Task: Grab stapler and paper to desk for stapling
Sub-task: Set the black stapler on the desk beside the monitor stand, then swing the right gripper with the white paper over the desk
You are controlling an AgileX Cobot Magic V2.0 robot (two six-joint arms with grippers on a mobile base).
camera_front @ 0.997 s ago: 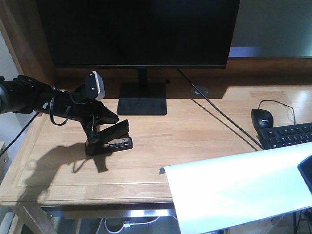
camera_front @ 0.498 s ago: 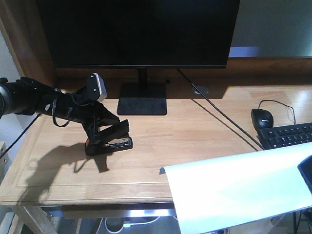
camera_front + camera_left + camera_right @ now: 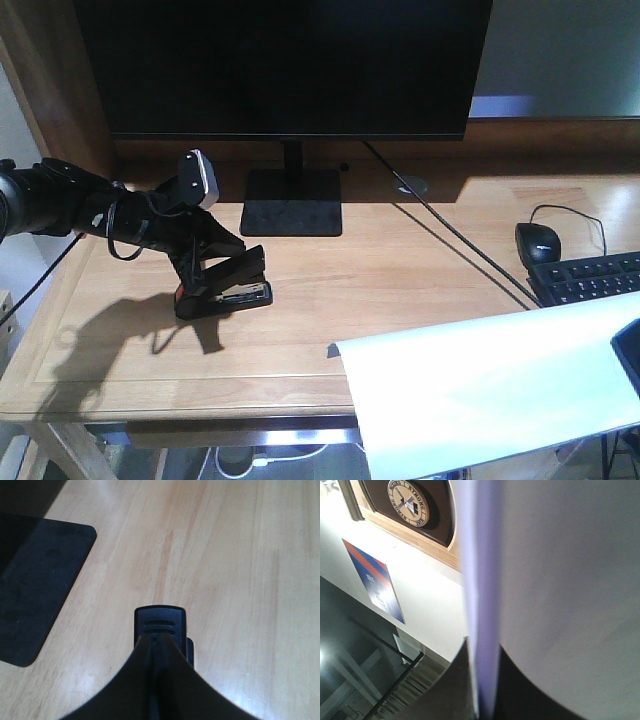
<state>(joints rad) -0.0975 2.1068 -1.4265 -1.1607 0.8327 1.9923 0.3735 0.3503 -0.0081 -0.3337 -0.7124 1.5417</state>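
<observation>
Black stapler (image 3: 228, 290): appears to rest on the tabletop (image 3: 400, 300) left of centre, just in front of the monitor stand (image 3: 292, 202), mouth facing right.
Left gripper (image 3: 200, 258): clamped on the stapler's rear; the wrist view shows its fingers pressed together.
Paper (image 3: 480, 390): white sheet, mostly hanging past the tabletop's front right edge.
Right gripper (image 3: 627, 360): pinching the sheet's right edge.
Step in hand: probably bringing paper to stapler.
Doing it well: seat the stapler base flat and steady; slide the sheet's near corner low across bare wood into the mouth, away from the cable (image 3: 450, 235) and mouse (image 3: 537, 243).
</observation>
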